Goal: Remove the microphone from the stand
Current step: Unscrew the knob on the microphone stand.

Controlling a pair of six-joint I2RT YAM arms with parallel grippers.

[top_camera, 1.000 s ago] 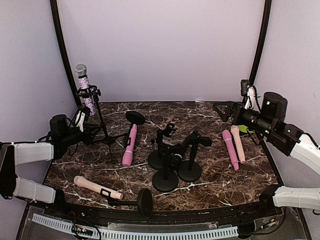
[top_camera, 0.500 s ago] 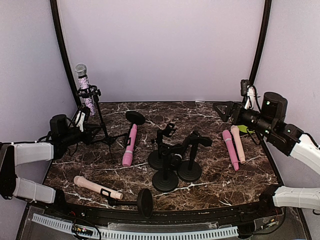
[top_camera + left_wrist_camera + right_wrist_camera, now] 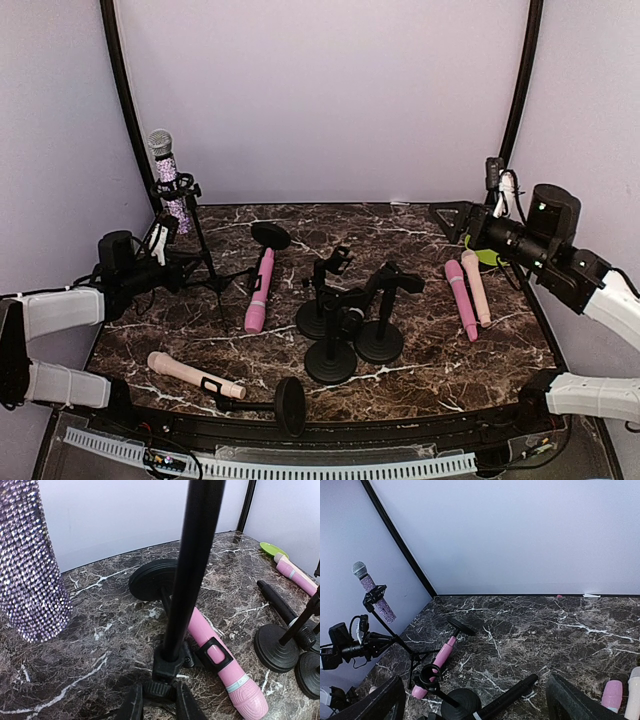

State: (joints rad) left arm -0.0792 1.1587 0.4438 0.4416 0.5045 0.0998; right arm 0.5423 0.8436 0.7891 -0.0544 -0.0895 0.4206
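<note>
- At the left rear corner of the desk (image 3: 430,345), the sequinned purple microphone (image 3: 168,180) sits in the clip of a black tripod stand (image 3: 203,250), head up and leaning toward the left wall. It has not been taken off.
- Left gripper (image 3: 159,707): clenched on the stand low down, one finger on either side of the hub just above the legs. The grip appears firm, though the wrist view cuts off the fingers at its lower edge, so exact contact cannot be confirmed.
- In the left wrist view, the microphone's body hangs left of the pole and apart from the left gripper.
- Right gripper (image 3: 447,220): released, with the fingers spread wide and nothing between them. It is raised over the right rear of the desk, well apart from the stand.
- A pink microphone (image 3: 258,292) lies just right of the tripod legs, clipped to a toppled round-base stand.
- Three round-base stands (image 3: 340,330) are upright in a cluster at the centre.
- A pair of microphones (image 3: 468,295), one pink and one beige, lies side by side on the right.
- A beige microphone (image 3: 188,374) lies near the front left edge.
</note>
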